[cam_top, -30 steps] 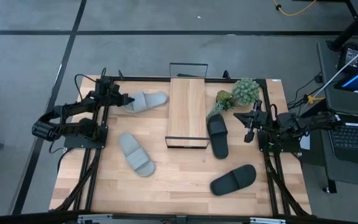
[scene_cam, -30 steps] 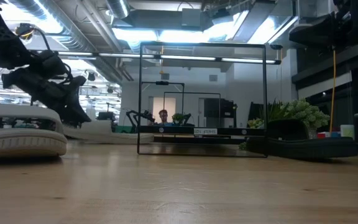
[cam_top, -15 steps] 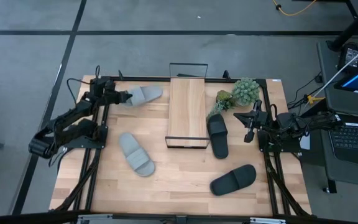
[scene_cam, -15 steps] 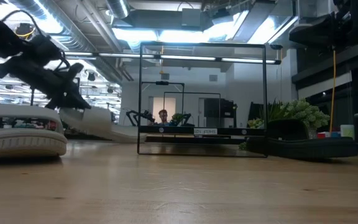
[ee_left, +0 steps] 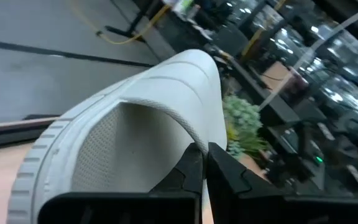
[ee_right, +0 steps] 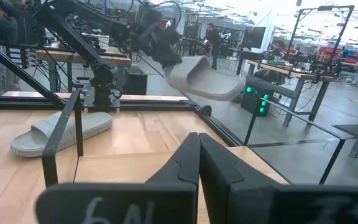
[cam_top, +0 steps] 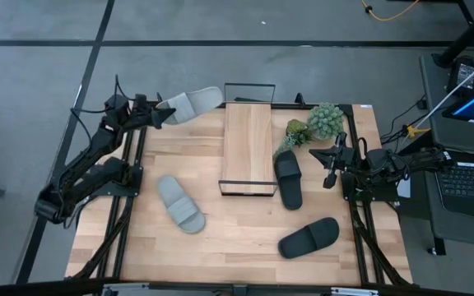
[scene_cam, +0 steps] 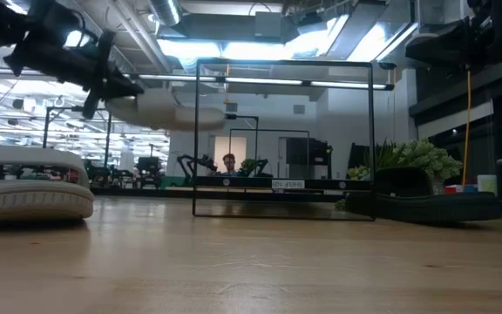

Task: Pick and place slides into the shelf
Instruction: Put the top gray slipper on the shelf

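Lifted off the worktop since a second ago, the light grey slide [cam_top: 189, 104] hangs clamped in the left gripper [cam_top: 156, 117] over the far-left corner, beside the shelf [cam_top: 248, 148]. A thin-edge grip could slip. The right gripper [cam_top: 329, 161] waits shut by the right edge.

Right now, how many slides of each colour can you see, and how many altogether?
Light grey slides: 2, one held in the air by the left gripper at, one on the table
Black slides: 2
Total: 4
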Motion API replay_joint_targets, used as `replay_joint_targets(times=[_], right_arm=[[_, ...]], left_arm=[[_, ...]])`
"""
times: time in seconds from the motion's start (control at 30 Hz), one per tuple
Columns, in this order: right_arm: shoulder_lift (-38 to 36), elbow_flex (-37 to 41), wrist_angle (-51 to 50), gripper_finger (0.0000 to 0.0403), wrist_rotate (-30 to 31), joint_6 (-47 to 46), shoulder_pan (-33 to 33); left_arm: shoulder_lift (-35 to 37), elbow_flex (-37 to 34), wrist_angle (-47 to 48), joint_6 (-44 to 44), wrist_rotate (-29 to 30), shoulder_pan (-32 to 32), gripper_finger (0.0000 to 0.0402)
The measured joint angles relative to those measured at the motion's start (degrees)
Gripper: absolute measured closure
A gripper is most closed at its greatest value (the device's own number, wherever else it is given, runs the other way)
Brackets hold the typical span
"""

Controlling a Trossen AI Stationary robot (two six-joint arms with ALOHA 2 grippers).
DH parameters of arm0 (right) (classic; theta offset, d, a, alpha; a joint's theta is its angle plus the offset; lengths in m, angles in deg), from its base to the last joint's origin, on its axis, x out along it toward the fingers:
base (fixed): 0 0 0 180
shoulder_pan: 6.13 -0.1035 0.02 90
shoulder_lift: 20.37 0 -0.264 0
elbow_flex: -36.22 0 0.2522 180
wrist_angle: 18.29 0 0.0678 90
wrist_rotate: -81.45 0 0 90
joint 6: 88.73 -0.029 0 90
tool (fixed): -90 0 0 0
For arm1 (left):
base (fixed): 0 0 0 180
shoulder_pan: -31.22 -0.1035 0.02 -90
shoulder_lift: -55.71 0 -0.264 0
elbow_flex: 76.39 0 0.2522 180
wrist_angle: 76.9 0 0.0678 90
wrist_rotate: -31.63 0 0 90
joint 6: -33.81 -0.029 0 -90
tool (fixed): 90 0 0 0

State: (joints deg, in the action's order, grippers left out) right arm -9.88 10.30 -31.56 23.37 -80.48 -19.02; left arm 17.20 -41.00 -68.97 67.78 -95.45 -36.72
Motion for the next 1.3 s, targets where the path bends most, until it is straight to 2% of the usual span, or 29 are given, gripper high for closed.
replay_joint_targets(times=[0.27, 0.57, 0.83, 1.1, 1.3], right_arm=[[-0.01, 0.00, 0.04, 0.0393, 0.00, 1.03, 0.01], [-0.01, 0.00, 0.07, 0.0393, 0.01, 1.05, 0.00], [0.01, 0.00, 0.09, 0.0393, 0.00, 1.05, 0.01], [-0.01, 0.24, 0.11, 0.0393, 0.01, 1.07, 0.00], [0.01, 1.24, -0.06, 0.0393, 0.01, 1.07, 0.02]], left_arm=[[-0.14, 4.92, -0.28, -2.30, 1.28, 5.54, 0.0401], [-0.16, 5.11, 0.90, -2.68, 4.68, 11.92, 0.0401], [-0.57, 5.13, 0.83, -1.10, 11.54, 20.57, 0.0401], [-4.85, 5.13, 0.04, 1.93, 20.41, 31.91, 0.0401], [-10.19, 5.34, -7.16, 4.85, 22.89, 38.53, 0.0401]])
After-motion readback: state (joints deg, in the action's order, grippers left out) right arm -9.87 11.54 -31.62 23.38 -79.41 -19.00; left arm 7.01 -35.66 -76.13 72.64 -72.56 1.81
